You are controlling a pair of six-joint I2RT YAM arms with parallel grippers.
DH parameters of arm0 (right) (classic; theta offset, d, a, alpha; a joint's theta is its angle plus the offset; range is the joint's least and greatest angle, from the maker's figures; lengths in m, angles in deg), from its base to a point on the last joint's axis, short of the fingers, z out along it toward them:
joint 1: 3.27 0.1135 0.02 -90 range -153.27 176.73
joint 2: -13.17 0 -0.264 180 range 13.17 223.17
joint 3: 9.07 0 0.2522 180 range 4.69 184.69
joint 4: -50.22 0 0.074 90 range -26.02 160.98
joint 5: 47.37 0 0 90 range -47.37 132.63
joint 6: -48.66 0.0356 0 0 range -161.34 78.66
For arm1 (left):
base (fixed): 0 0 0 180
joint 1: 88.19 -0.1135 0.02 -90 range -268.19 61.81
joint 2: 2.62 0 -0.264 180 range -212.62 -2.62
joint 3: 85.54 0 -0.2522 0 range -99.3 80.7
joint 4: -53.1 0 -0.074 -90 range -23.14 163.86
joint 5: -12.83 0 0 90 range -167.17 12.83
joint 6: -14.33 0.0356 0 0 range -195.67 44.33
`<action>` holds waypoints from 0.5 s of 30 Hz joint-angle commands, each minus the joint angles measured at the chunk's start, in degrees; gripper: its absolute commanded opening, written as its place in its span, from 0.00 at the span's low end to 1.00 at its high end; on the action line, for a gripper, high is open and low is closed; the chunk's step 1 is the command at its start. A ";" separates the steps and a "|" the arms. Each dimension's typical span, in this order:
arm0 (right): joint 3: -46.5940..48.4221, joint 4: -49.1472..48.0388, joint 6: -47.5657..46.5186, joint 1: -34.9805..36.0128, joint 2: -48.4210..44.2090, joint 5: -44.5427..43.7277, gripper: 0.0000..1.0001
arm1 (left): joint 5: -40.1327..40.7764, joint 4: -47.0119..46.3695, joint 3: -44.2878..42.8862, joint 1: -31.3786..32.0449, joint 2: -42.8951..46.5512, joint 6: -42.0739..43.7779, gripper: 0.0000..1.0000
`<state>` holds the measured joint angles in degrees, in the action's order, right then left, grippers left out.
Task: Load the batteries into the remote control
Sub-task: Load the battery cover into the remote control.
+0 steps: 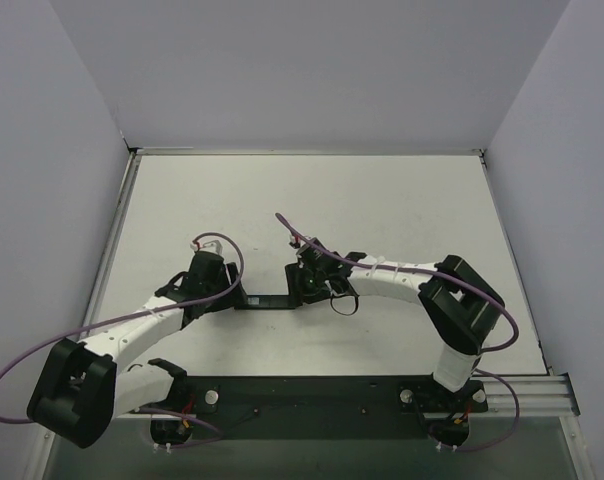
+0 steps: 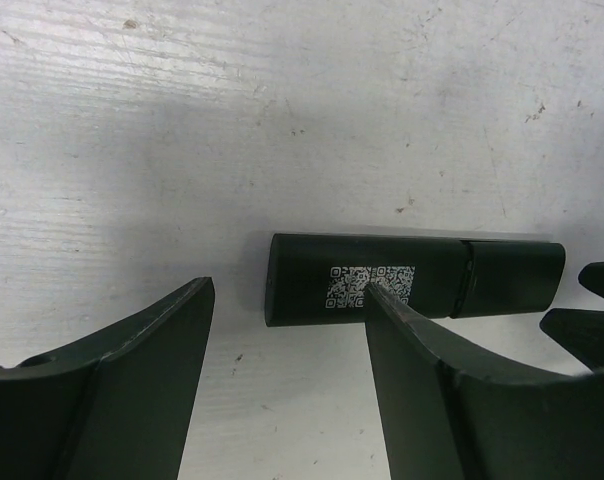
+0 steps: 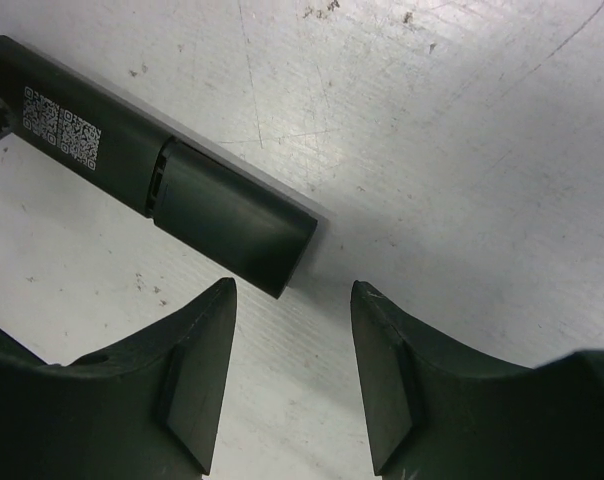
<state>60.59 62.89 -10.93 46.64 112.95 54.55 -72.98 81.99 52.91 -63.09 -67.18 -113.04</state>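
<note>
Left hand (image 2: 289, 290), right hand (image 3: 292, 288), both spread, at remote control (image 2: 437, 278) on scuffed white table (image 1: 382, 200), pale walls (image 1: 302, 70).

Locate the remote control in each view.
Top external: remote control just below centre, lying crosswise.
Left wrist: centre-right, horizontal.
Right wrist: upper left, diagonal.
Shared landmark: its white QR label, seen in both wrist views; just a small pale patch from above.
</note>
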 commanded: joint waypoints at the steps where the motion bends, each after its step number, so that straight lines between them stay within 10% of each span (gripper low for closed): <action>1: 2.64 -0.85 1.49 0.01 0.76 -1.02 0.45 | 1.00 -4.06 -1.30 1.09 -1.54 -0.69 0.72; 15: 5.01 0.64 1.40 0.36 2.87 -1.81 0.39 | 1.26 -4.94 -0.86 2.14 -3.91 -0.78 0.71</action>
<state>63.41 62.44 -9.83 46.64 115.16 54.31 -72.46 79.68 52.91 -61.45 -70.48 -113.17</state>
